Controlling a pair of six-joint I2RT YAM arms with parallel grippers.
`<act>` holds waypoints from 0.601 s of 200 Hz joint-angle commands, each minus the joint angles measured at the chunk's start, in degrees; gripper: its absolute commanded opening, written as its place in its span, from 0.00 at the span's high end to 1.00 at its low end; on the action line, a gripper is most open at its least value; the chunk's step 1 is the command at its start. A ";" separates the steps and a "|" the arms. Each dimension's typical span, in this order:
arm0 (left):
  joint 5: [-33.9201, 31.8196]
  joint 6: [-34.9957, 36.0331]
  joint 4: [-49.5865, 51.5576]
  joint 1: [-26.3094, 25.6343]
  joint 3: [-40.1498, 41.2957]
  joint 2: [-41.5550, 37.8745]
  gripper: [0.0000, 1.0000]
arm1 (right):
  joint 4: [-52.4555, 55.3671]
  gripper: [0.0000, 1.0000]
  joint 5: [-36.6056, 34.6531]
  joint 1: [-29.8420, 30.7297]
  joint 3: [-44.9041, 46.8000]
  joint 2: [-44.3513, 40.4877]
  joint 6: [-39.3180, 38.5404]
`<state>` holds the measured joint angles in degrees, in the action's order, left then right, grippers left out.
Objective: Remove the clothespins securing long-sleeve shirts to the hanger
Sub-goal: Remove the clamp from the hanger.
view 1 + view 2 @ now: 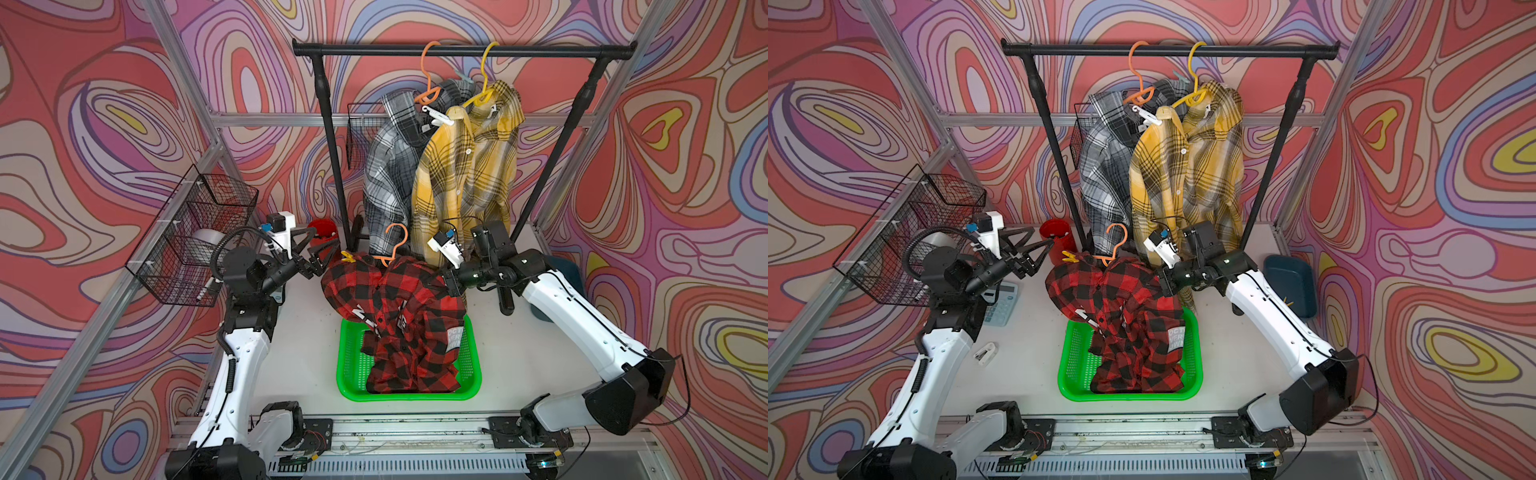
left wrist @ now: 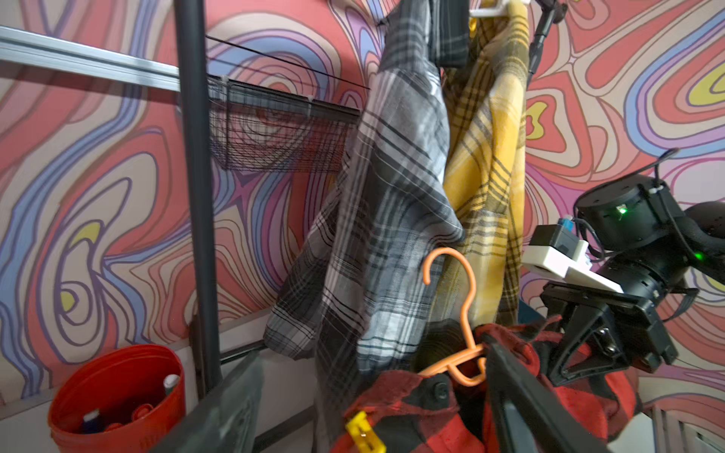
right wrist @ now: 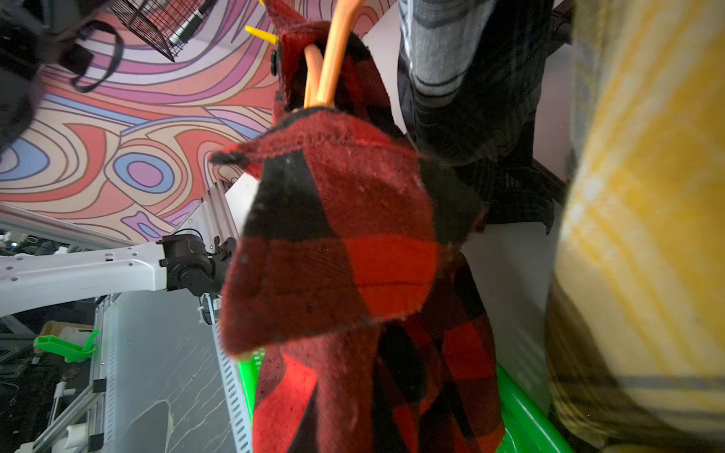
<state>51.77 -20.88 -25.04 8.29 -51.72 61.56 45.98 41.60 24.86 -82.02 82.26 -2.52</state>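
Note:
A red-and-black shirt on an orange hanger hangs over the green basket, its hem inside. My right gripper is shut on its right shoulder; cloth hides the jaws in the right wrist view. A yellow clothespin grips the shirt's left shoulder. My left gripper stands open just left of it; in the left wrist view the pin shows low between the two fingers, touching neither. On the rack hang a grey plaid shirt with a white clothespin and a yellow plaid shirt.
The green basket sits mid-table. A red cup with pens stands by the rack's black left post. Wire baskets hang at the left, a blue tray lies at the right, and a calculator lies under the left arm.

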 commanded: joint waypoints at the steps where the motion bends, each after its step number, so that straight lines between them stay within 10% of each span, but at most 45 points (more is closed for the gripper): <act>1: 11.01 -15.83 -30.20 3.46 2.05 6.93 0.19 | -4.44 1.00 7.10 -2.09 0.89 -1.73 -0.38; 47: 18.88 -20.61 -42.67 3.46 1.53 15.25 0.31 | -5.04 1.00 7.95 -2.80 0.63 -1.86 -0.15; 96: 12.89 19.16 7.24 -2.36 -1.97 4.40 0.31 | -5.15 1.00 7.80 -2.84 -0.65 -1.05 0.00; 120: 13.04 19.39 6.69 -2.93 -0.59 4.17 0.32 | -5.34 1.00 8.57 -2.86 -1.29 -0.73 -0.28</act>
<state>65.67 -11.90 -27.88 5.54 -52.29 66.02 43.59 47.18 22.20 -81.32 82.15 -2.39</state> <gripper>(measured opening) 0.686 0.121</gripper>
